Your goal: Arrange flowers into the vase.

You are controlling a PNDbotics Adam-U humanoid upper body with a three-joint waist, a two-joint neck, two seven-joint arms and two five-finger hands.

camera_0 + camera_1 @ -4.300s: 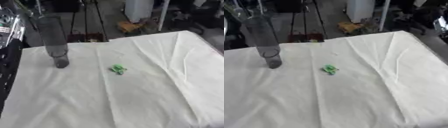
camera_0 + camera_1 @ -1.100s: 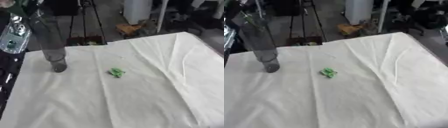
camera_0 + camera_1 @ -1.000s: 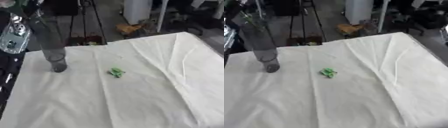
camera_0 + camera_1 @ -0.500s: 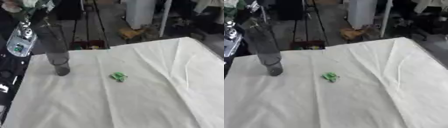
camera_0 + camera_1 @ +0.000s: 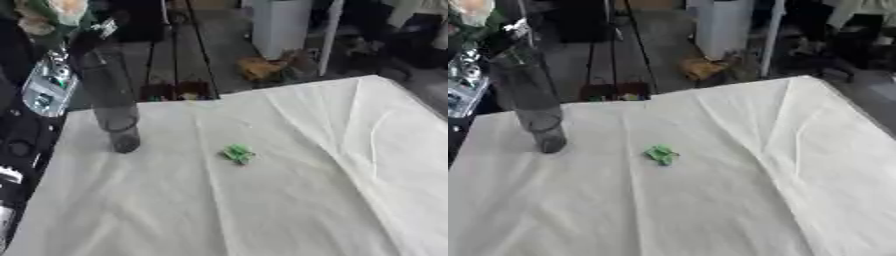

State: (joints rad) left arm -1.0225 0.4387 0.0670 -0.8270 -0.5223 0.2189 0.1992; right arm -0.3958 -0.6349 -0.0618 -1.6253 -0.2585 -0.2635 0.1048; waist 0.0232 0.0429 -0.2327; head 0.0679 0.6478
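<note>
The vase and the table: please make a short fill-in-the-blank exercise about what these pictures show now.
1. The tall glass vase stands on the ______ side of the table.
2. The small scrap lying on the cloth is ______ in colour.
3. The table is covered by a ______ cloth.
4. The scrap and the vase are ______, not touching.

Missing words: left; green; white; apart

White tablecloth [image 5: 289, 200]; small green scrap [image 5: 237, 154], perhaps leaves.
</note>
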